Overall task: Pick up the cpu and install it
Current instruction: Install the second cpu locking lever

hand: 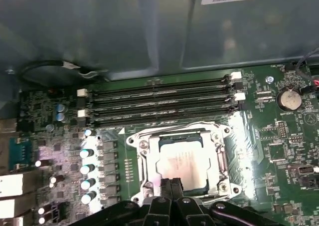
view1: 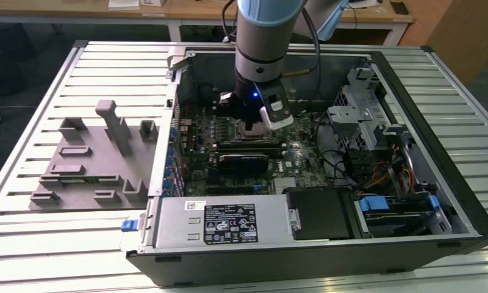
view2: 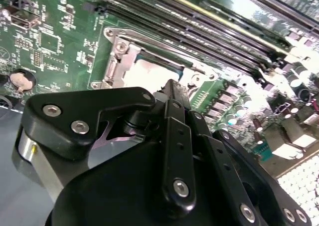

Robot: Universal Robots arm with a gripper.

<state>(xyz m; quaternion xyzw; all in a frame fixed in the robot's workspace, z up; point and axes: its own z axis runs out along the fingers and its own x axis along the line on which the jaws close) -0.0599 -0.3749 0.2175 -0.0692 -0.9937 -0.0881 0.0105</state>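
I have the open computer case (view1: pixel 309 183) lying on a slatted metal table (view1: pixel 32 122), with a grey fixture tray (view1: pixel 89 159) at its nine o'clock and wooden desks behind. The cpu (hand: pixel 182 163) sits in the motherboard socket (hand: pixel 144 158), directly beneath the gripper (hand: pixel 172 183), whose fingers look pressed together, holding nothing. The chip's top is pale silvery metal, square and flat.
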